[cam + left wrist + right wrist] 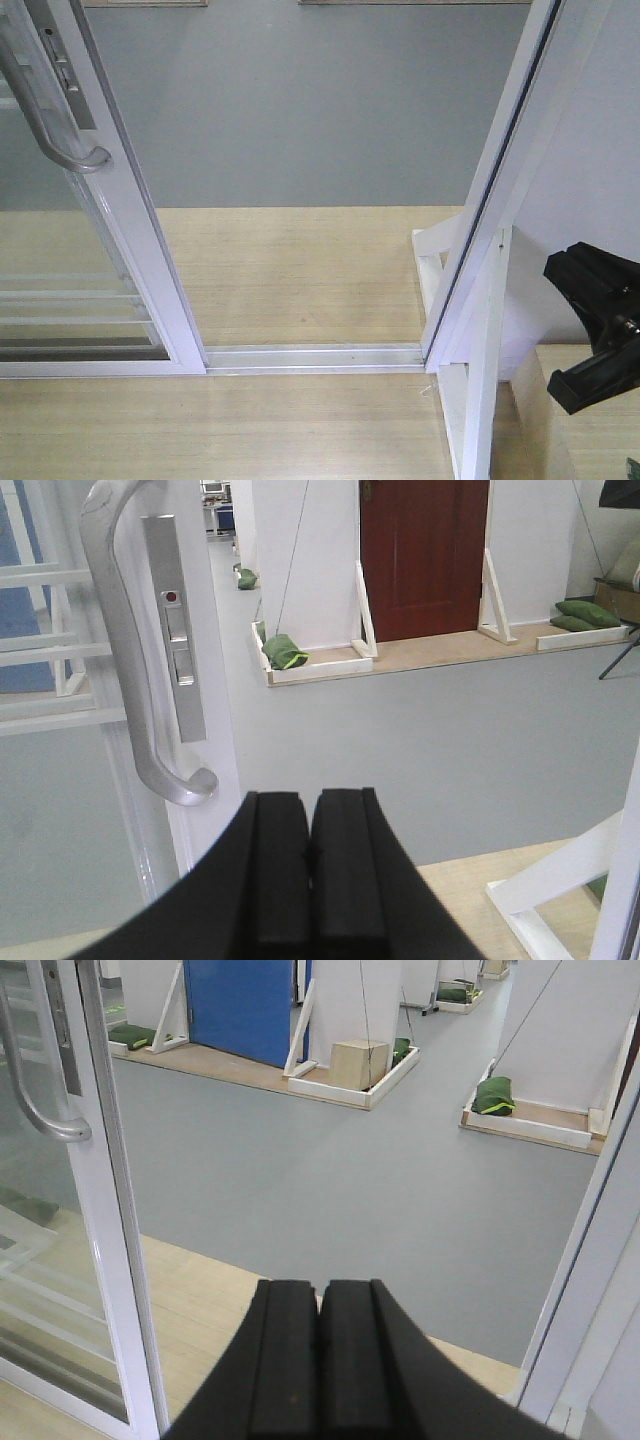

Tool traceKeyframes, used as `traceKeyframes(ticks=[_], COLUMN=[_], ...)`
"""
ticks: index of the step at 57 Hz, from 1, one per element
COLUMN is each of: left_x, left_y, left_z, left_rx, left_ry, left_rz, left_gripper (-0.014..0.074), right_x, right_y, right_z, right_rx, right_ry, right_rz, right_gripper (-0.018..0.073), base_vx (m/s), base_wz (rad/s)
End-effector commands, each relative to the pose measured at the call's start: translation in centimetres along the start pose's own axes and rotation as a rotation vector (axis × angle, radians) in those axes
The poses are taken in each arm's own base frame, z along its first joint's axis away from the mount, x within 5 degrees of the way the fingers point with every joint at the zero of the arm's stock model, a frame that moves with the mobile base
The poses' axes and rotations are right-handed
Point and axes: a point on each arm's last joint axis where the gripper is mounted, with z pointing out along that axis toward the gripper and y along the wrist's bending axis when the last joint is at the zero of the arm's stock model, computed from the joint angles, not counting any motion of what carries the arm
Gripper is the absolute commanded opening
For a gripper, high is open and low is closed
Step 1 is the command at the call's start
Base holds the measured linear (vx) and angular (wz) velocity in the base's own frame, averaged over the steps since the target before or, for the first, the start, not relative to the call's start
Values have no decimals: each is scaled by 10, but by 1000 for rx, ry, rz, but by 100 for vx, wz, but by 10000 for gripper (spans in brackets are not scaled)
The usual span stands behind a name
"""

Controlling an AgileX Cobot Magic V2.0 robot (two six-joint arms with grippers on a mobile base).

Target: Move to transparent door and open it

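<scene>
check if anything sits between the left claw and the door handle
Nothing visible does. In the left wrist view the shut left claw sits just below and right of the handle on the glass door, with only open air between them.

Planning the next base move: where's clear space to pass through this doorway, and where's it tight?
Free: the gap over the white floor track, between the white-framed transparent door and the white jamb; bare grey floor beyond. Tight: by the curved grey bar handle on the door's stile, and the white brace at the jamb's foot.
</scene>
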Motion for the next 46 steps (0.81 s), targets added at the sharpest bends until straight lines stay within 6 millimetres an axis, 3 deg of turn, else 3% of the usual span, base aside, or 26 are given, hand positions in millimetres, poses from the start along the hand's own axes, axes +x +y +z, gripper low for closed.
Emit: traceKeyframes(ticks=[1,34,43,46], left_x=[-18,-18,-18,-18], left_y=[0,0,0,0], left_z=[-1,-1,-2,-6], left_rx=[3,3,3,3], left_ry=[-118,-114,-117,-126], left_rz=[-7,-6,-11,-9], left_gripper=[122,118,-7,-9], right_x=[-17,-17,-17,-17], right_y=[-3,-3,-3,-3], right_z=[-1,-1,-1,-1], right_rx=[25,25,25,25], right_ry=[-103,-103,-105,-105], right_rz=[1,1,1,1], right_gripper=[46,46,46,46], base_vx=[0,0,0,0], base_wz=[0,0,0,0])
